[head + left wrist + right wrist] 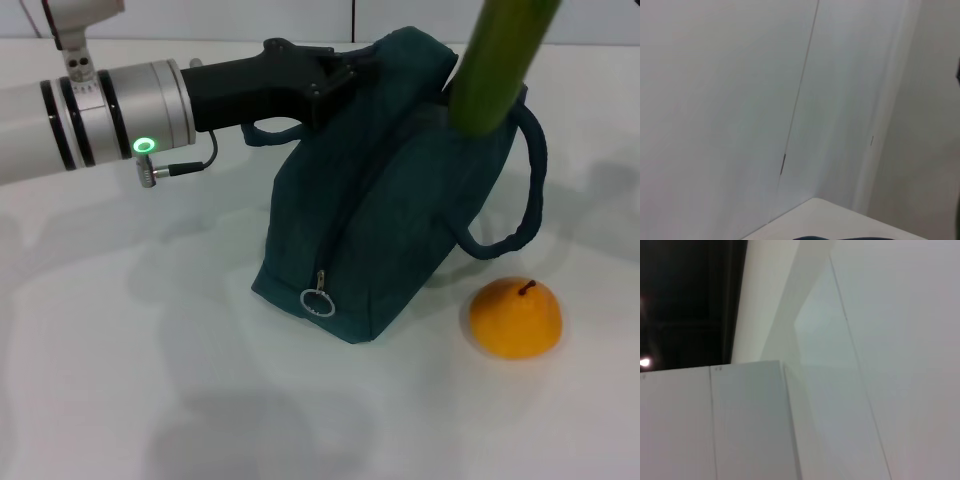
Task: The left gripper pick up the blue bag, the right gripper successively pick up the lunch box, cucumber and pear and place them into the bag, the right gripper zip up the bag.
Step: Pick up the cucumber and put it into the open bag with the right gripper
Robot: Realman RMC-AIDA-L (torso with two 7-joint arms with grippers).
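Blue fabric of the bag [375, 215] stands slumped on the white worktop [150, 380], its zip pull ring [317, 301] hanging low on the near side. The left gripper [335, 85] reaches in from the left and appears clenched on the bag's top edge, though its fingertips are hidden. A green cucumber [500, 60] is held upright above the bag's mouth. The pear [516, 318] sits just beside the bag on the worktop. The right gripper is out of sight.
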